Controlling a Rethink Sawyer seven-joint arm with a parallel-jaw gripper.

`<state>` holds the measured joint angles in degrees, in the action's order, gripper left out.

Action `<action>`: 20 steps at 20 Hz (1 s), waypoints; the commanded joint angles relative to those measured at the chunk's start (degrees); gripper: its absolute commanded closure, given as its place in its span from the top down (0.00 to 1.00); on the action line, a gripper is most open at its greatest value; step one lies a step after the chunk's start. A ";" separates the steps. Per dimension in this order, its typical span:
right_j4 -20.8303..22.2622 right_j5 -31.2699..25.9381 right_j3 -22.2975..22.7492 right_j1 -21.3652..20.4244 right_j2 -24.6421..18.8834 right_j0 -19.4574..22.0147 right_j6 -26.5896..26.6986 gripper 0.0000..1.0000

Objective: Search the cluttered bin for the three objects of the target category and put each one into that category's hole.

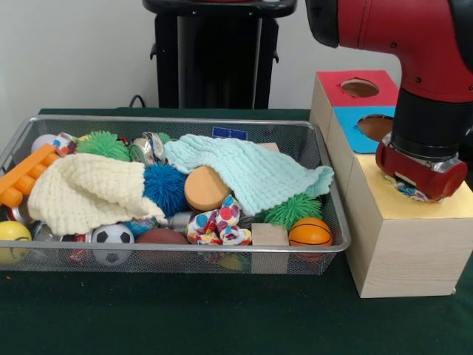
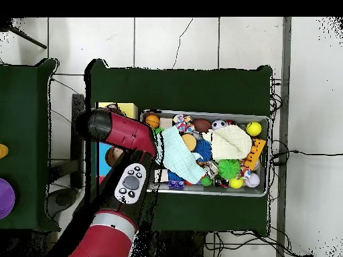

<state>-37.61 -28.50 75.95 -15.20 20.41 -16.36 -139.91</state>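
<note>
Desk [image 1: 185, 318]: dark green cloth, pale wall behind, tiled floor around.
Cluttered bin [image 1: 177, 255]: long axis ran across the desk, beside the wooden box [image 1: 403, 251].
Polka-dot bundle [image 1: 219, 222]: lay at the bin's front rim.
Tool [image 1: 411, 189]: low over the yellow-surrounded hole, dotted fabric showing beneath; its spread could not be told.

Green cloth-covered table [image 1: 185, 310] w/ assorted toys piled at its centre. Cream knitted cloth [image 1: 89, 194] toward left edge, mint knitted cloth [image 1: 251, 174] toward right, draped over other items. Blue spiky ball [image 1: 164, 187] betw. them, touching an orange foam disc [image 1: 205, 189]. Green spiky ball [image 1: 293, 210] just beside a small basketball [image 1: 310, 232] nr front-right corner. Soccer ball [image 1: 112, 238] and brown football [image 1: 161, 237] along front edge. Yellow smiley ball [image 1: 12, 237] at front-left corner; orange plastic block [image 1: 22, 177] above it. Wooden cube [image 1: 269, 235] nr front.
</note>
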 commanded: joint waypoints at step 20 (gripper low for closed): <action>4.56 -6.93 1.98 -2.37 1.54 -0.13 -9.29 0.00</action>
<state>-36.29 -28.49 76.61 -16.01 21.42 -17.43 -139.91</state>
